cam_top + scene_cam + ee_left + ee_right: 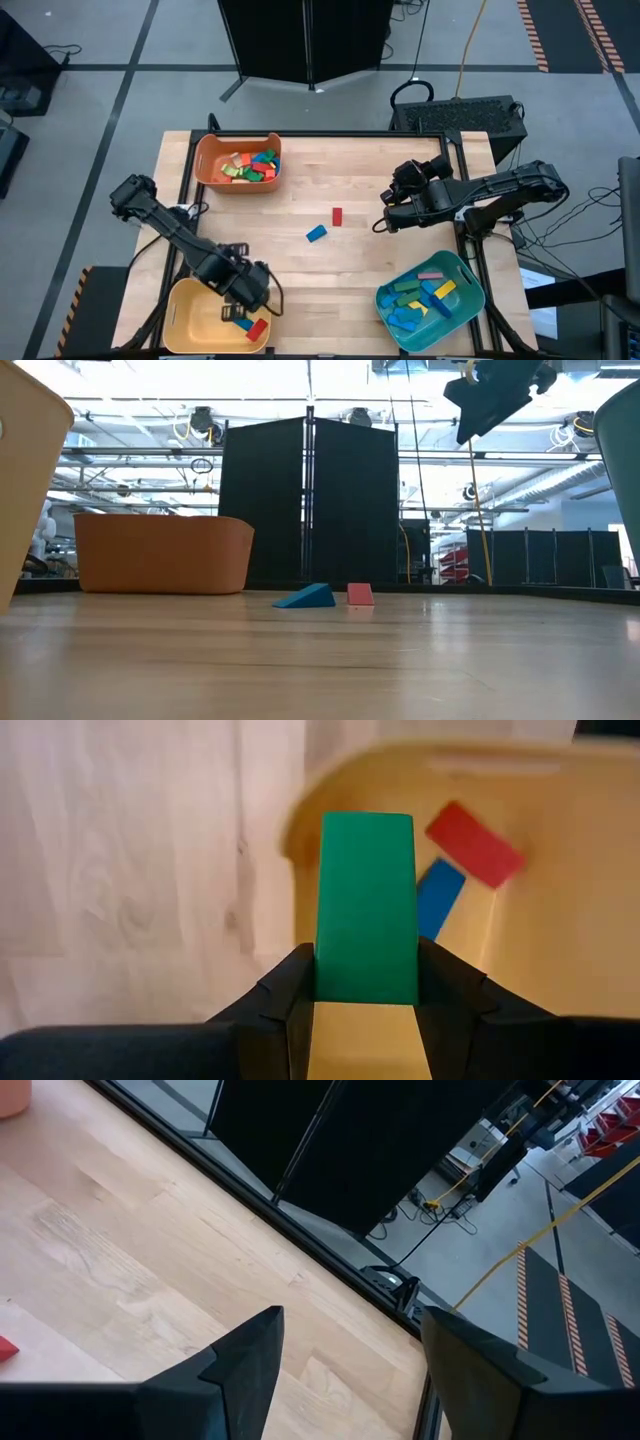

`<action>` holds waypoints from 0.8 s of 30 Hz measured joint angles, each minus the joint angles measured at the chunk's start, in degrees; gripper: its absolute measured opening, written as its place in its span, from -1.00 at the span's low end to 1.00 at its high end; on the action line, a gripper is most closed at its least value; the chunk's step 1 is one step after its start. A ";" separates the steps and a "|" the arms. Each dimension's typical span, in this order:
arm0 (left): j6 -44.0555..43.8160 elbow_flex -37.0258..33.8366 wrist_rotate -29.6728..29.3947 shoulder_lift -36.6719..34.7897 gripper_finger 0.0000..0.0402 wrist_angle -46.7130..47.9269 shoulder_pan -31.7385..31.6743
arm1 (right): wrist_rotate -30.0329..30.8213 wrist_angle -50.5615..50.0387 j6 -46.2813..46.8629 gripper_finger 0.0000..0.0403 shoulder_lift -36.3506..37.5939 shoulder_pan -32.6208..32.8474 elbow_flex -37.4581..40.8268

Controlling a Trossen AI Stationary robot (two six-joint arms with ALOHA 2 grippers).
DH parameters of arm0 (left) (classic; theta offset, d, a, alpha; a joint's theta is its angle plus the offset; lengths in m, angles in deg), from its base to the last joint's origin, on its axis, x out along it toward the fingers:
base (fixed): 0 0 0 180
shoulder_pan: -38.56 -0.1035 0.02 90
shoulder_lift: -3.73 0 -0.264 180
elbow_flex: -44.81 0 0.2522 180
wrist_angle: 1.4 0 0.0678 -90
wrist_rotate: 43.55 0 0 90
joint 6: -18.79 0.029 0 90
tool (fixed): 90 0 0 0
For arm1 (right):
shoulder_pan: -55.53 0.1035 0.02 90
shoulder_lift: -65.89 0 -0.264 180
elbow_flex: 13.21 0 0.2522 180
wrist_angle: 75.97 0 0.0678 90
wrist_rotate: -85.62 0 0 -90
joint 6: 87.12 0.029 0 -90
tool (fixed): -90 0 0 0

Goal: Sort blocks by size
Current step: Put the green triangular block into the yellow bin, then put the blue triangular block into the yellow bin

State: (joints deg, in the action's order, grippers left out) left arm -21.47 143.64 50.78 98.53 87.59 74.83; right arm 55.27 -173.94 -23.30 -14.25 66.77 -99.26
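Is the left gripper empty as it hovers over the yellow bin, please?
No, the left gripper is shut on a green block above the yellow bin.

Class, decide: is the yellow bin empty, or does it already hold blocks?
Not empty: the yellow bin holds a red block and a blue block.

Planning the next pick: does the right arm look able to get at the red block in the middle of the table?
Probably yes. The right end effector hangs open and empty, with bare table between it and the red block.
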 joint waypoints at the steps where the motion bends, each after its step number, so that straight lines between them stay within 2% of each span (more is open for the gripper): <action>1: -0.11 -0.77 0.37 0.00 -0.37 -0.38 0.60 | 0.00 0.02 0.00 0.11 0.00 0.00 0.00; 8: 0.05 -6.28 7.27 0.07 -0.37 -9.86 2.01 | -0.07 0.64 0.02 0.11 0.00 0.00 0.00; 13: -1.17 -8.06 8.46 0.07 -0.35 -13.29 2.05 | -0.09 0.74 0.01 0.11 0.00 0.00 0.00; 24: -5.86 -9.54 7.42 0.06 0.11 -13.23 2.01 | -0.12 0.76 0.00 0.11 0.00 0.00 0.00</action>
State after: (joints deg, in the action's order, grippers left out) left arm -27.33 134.09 58.20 98.59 74.36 76.84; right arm 55.15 -173.17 -23.30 -14.25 66.77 -99.26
